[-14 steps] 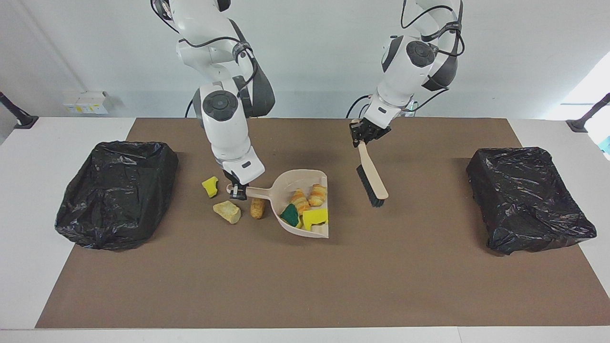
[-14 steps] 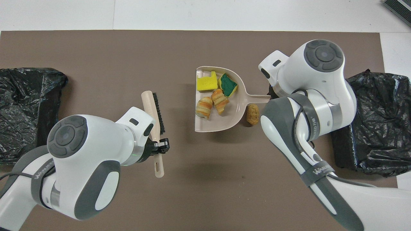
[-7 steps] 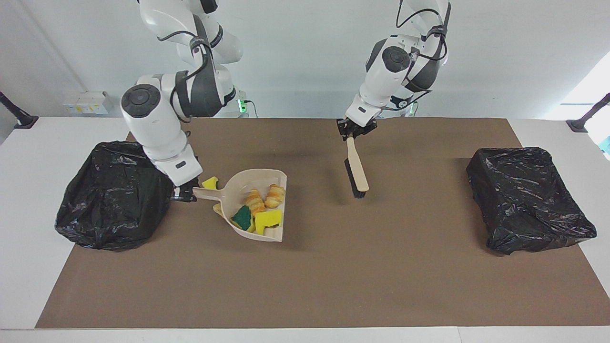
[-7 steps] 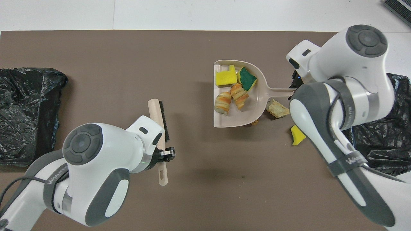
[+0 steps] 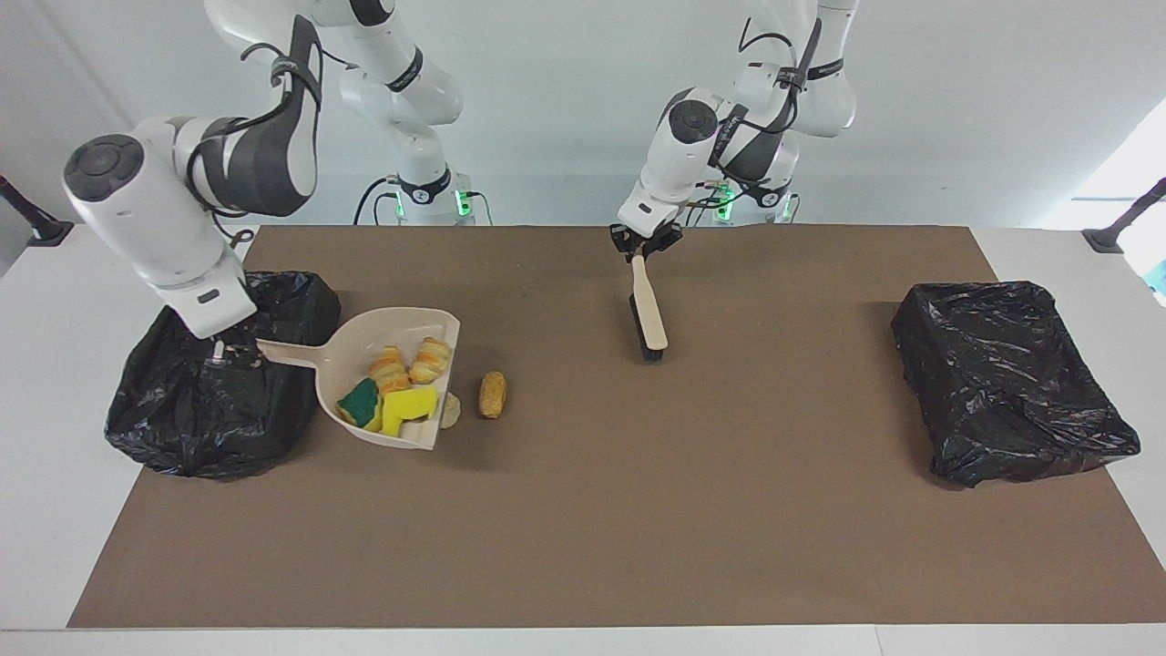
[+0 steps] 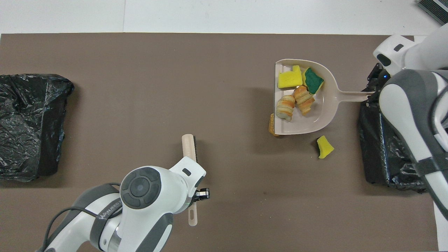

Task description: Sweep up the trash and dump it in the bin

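My right gripper (image 5: 228, 351) (image 6: 371, 95) is shut on the handle of the beige dustpan (image 5: 364, 337) (image 6: 325, 105), held up beside the black bin (image 5: 182, 419) (image 6: 381, 154) at the right arm's end, with the gripper over the bin's edge. In the pan lies trash: two striped pastry lumps (image 5: 390, 367) (image 6: 304, 101), a green-backed sponge (image 5: 360, 403) (image 6: 313, 80) and a yellow sponge (image 5: 407, 407) (image 6: 288, 79). On the mat lie a tan lump (image 5: 492, 394), another half under the pan (image 5: 449, 412), and a yellow chunk (image 6: 324, 147). My left gripper (image 5: 642, 248) (image 6: 199, 194) is shut on the brush (image 5: 647, 314) (image 6: 190, 148), which hangs over the mat's middle.
A second black-lined bin (image 5: 1002, 383) (image 6: 28, 115) stands at the left arm's end of the brown mat. White table shows around the mat's edges.
The right arm has carried the loaded dustpan toward the bin at its end, uncovering loose trash on the mat. The left arm has pulled back toward the robots with the brush.
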`<action>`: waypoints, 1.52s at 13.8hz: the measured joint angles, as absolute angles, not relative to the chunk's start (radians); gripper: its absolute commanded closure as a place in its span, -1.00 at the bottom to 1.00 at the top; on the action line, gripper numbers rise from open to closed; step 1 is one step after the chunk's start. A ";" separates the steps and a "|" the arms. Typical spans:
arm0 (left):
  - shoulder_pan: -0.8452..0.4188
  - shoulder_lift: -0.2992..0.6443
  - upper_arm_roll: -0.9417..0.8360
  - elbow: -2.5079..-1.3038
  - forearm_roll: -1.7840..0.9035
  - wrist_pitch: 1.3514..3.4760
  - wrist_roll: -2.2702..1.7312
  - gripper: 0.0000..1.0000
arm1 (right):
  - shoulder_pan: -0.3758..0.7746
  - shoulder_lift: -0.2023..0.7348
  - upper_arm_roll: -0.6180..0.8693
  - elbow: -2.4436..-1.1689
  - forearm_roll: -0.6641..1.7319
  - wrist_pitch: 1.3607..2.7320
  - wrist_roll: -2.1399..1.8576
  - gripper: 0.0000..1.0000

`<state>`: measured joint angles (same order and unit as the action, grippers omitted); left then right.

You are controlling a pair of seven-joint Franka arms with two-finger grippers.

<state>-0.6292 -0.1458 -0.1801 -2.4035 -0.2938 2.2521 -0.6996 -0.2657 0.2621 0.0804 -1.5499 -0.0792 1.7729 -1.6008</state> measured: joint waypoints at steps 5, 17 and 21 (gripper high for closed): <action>-0.741 -0.147 -0.183 -2.402 -0.204 2.301 -0.787 1.00 | -0.468 0.252 0.078 -1.545 -0.180 1.774 -1.752 1.00; -0.781 -0.083 -0.194 -2.342 -0.101 2.314 -0.943 1.00 | -0.540 0.196 0.084 -1.601 -0.616 1.771 -1.659 1.00; -0.791 -0.058 -0.196 -2.342 -0.101 2.319 -0.941 1.00 | -0.488 0.169 0.088 -1.649 -0.751 1.771 -1.534 1.00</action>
